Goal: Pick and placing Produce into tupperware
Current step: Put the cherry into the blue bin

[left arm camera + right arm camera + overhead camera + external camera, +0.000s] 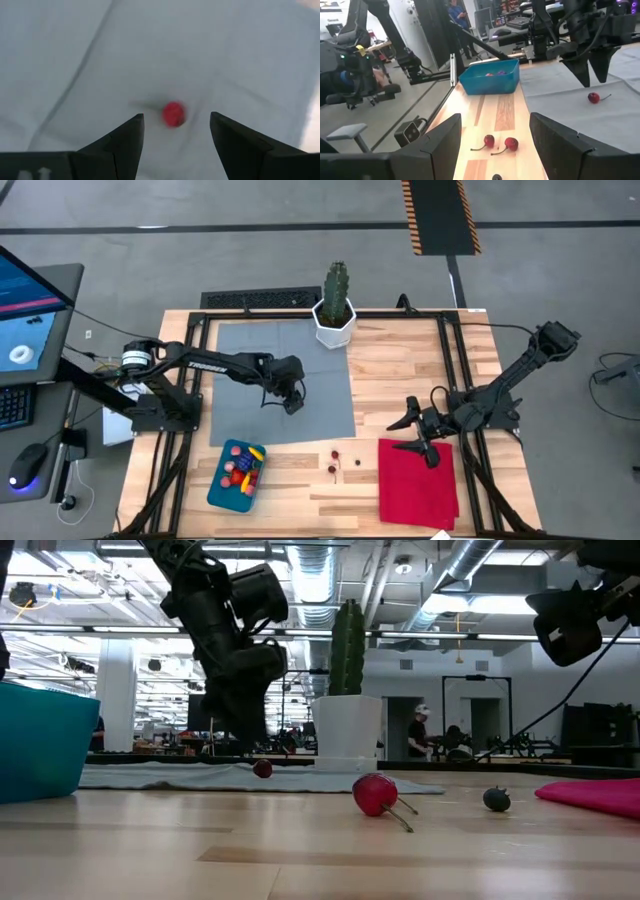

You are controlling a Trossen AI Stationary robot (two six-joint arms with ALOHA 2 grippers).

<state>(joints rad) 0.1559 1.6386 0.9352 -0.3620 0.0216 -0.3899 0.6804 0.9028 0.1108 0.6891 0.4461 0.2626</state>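
Note:
A small red cherry lies on the grey mat. My left gripper hangs open just above it, pointing steeply down, with one finger on each side and touching nothing. The teal tupperware sits on the wood near the table's front left and holds several pieces of produce. Two red cherries and a dark piece lie on the wood between the tupperware and the red cloth. My right gripper waits open and level above the cloth's far left corner.
A green cactus in a white pot stands at the mat's far right corner. Black frame rails run along the table's sides. Bare wood lies between the mat and the red cloth.

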